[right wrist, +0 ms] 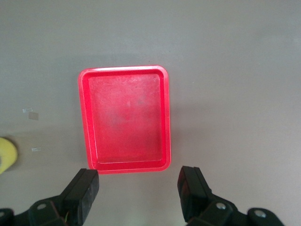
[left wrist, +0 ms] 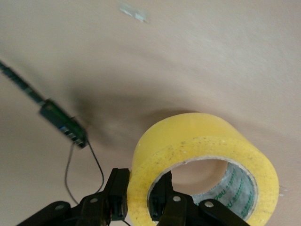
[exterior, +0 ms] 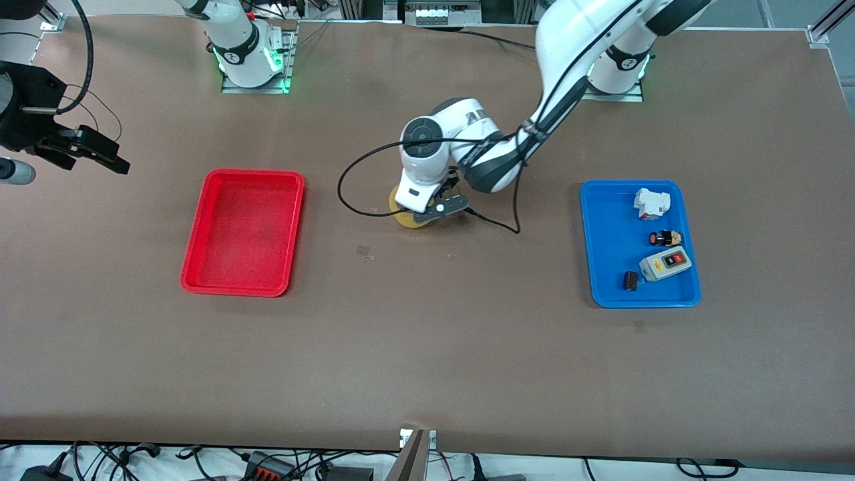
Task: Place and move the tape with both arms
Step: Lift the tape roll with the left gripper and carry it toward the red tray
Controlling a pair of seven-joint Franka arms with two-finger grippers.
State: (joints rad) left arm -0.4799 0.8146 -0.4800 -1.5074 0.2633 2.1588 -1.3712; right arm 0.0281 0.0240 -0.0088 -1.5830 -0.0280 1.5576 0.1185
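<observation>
Brown table (exterior: 427, 347) — left gripper (left wrist: 140, 200) pinches tape (left wrist: 202, 162) between trays.

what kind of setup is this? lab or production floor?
Likely a robotics lab bench: two white robot arms bolted to a brown table, empty red plastic tray, blue plastic tray of small electrical parts, loose cabling along the edge.

tape (exterior: 405, 215) between two trays, mid-table

Brown table (exterior: 427, 361) — red tray (exterior: 242, 231), blue tray (exterior: 604, 234), tape (exterior: 406, 217).
</observation>
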